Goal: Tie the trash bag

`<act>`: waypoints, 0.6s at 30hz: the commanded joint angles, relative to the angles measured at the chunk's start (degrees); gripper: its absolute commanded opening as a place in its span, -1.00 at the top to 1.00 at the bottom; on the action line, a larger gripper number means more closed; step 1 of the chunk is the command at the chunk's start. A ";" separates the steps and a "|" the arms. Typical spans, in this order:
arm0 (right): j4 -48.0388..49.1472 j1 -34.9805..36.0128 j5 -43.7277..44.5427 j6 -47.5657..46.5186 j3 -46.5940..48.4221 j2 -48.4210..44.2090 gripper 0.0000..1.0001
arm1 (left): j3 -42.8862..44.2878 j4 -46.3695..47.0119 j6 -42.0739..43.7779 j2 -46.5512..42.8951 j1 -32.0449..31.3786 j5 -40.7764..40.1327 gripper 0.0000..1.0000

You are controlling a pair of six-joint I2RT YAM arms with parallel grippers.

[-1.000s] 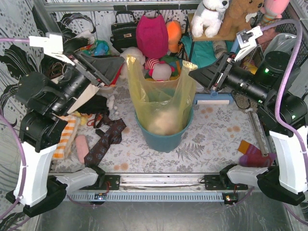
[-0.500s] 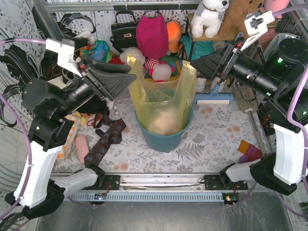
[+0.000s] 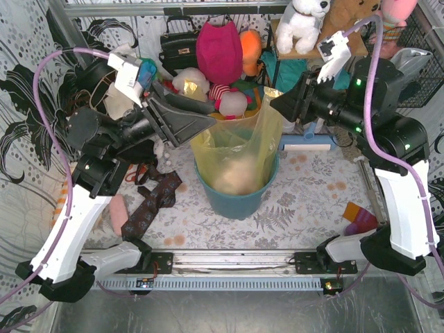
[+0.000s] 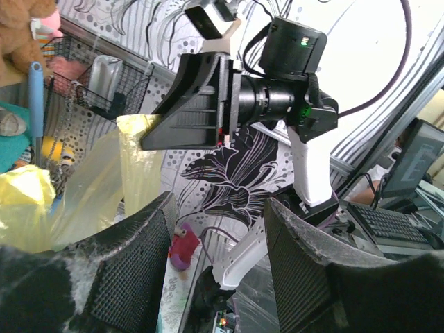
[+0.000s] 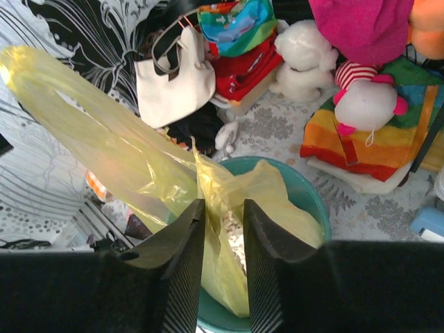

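The yellow-green trash bag [image 3: 236, 146] stands in the round teal bin [image 3: 236, 202], with white paper showing through it. Its right handle rises at the back right. My left gripper [image 3: 205, 128] hovers over the bag's left edge and hides the left handle; in the left wrist view it [image 4: 215, 229] is open and empty, with the bag [image 4: 104, 173] to its left. My right gripper [image 3: 276, 104] is at the right handle's top. In the right wrist view it [image 5: 223, 208] is narrowly open, and a fold of the bag [image 5: 125, 139] stands between the jaws above the bin [image 5: 312, 208].
Behind the bin lie plush toys, a pink backpack [image 3: 219, 48], a black handbag [image 3: 179, 45] and a cream tote [image 5: 177, 80]. A patterned dark cloth [image 3: 149, 201] lies left of the bin, a sock [image 3: 364, 220] at the right, and a blue brush [image 3: 305, 144] behind right.
My left arm has swung inward to the bag. My left gripper moved right and now covers the bag's left handle. My right gripper stayed at the right handle.
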 commanded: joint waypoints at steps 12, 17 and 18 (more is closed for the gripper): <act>13.82 -0.12 -13.97 0.21 -9.92 -7.19 1.00 | 7.27 -2.29 7.67 5.88 -7.70 -2.35 -0.31; 14.31 -0.11 -15.00 0.42 -11.25 -8.21 1.00 | 7.56 -5.03 10.03 4.97 -7.92 -3.20 -0.32; 13.89 -0.13 -14.40 0.26 -11.31 -8.33 1.00 | 7.67 -6.10 11.08 4.26 -7.90 -3.76 -0.34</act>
